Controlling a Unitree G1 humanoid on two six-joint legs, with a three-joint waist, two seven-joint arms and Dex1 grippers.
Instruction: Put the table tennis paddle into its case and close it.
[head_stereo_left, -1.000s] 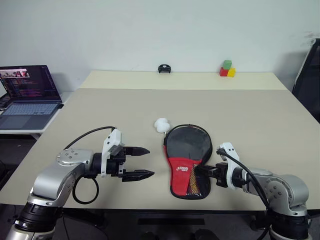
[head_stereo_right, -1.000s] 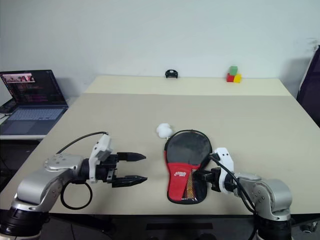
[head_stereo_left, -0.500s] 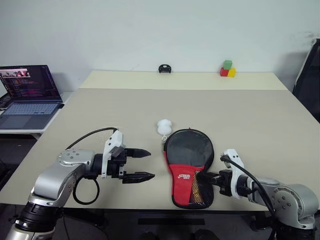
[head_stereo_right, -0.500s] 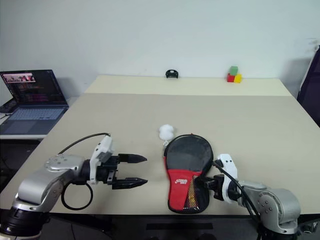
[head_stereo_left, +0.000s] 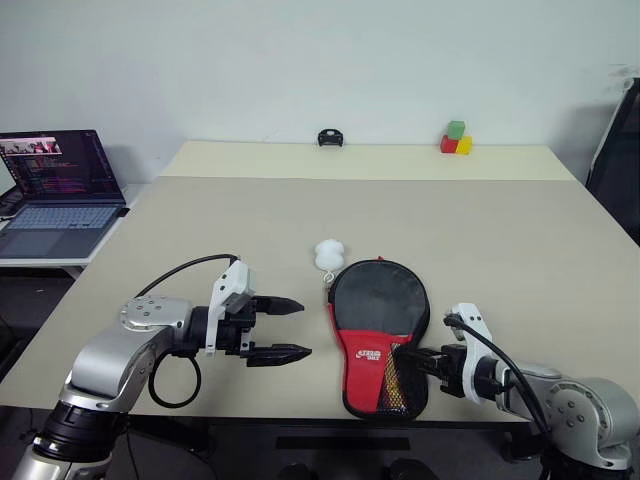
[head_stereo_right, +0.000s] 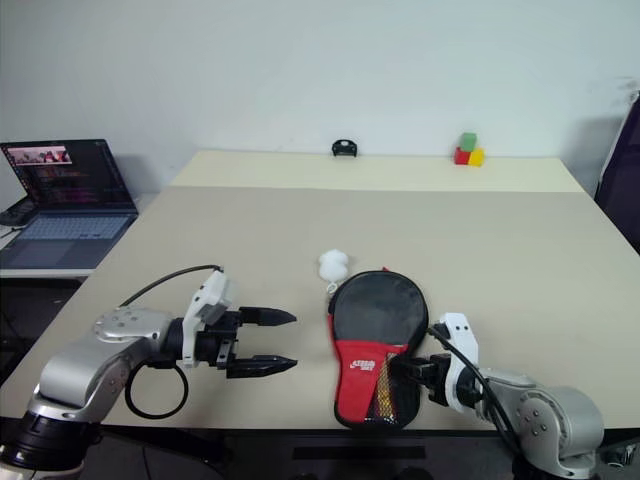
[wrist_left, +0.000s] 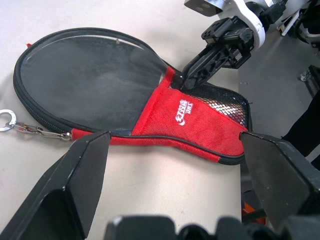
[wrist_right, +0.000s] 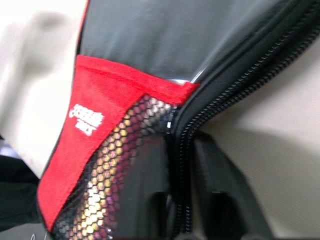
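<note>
The case (head_stereo_left: 378, 335) lies flat at the near edge of the table (head_stereo_left: 500, 240), red end toward the robot, black round end away. Right gripper (head_stereo_left: 418, 360) sits at the case's right side where red meets black, its fingers (wrist_right: 210, 200) slightly parted on either side of the zipped rim by the mesh pocket (wrist_left: 225, 102); whether they actually pinch it I cannot tell. Left gripper (head_stereo_left: 288, 328) hovers left of the case, well apart from it, fingers spread wide, holding nothing. The paddle itself is probably inside. Just beyond the case's black end rests the white pompom (head_stereo_left: 327, 252). Far beyond the case: small black object (head_stereo_left: 328, 137), coloured blocks (head_stereo_left: 455, 140).
</note>
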